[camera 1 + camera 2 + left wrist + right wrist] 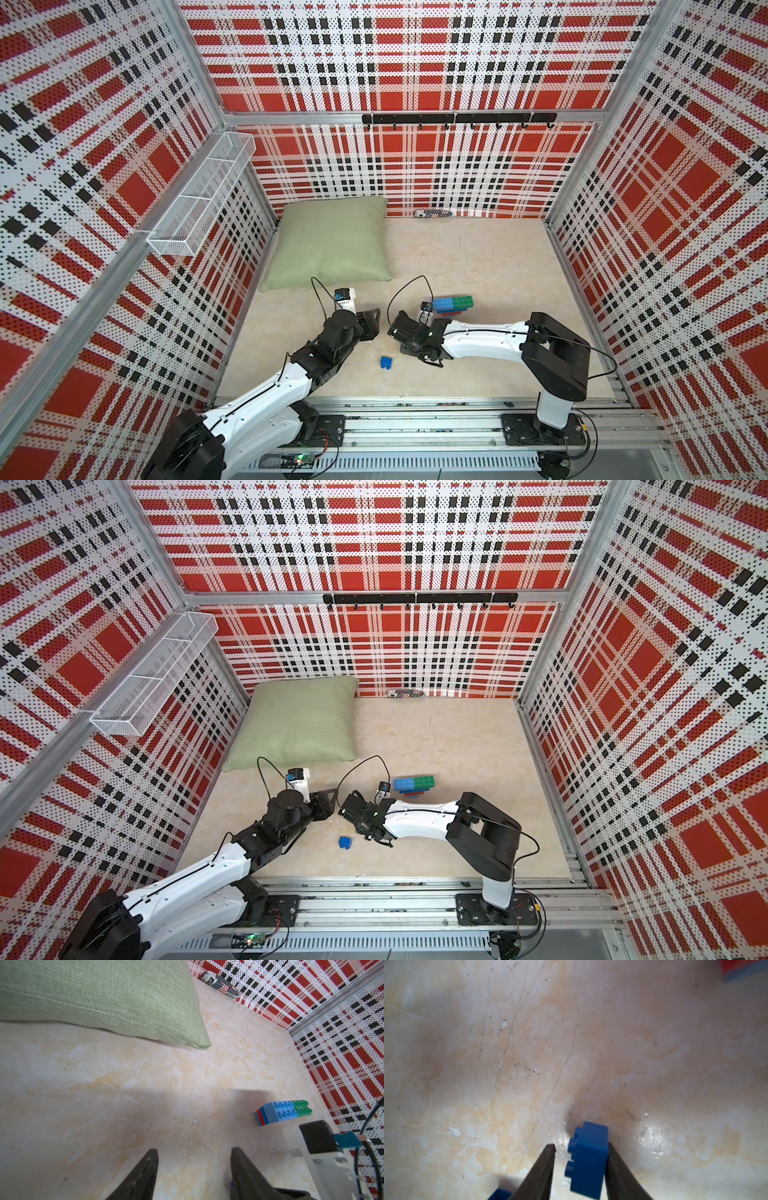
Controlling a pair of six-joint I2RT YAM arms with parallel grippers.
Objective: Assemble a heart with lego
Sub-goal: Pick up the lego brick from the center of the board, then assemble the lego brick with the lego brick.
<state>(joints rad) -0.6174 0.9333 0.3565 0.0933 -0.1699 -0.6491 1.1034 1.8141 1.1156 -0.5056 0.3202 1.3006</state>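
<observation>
The heart (452,305) is a stepped stack of light blue, green, dark blue and red lego, standing on the table just beyond my right forearm; the left wrist view also shows the heart (284,1111). My right gripper (581,1145) points down with its jaws round a dark blue brick (588,1159) lying on its side. One finger touches the brick's flat face and a narrow gap separates the other from the studs. A second dark blue brick (386,362) lies loose close by. My left gripper (194,1150) is open and empty, facing the right gripper (392,330).
A green pillow (330,245) fills the back left of the table. A rolled printed item (434,214) lies against the back wall. A white wire basket (203,195) hangs on the left wall, and a black hook rail (457,119) on the back wall.
</observation>
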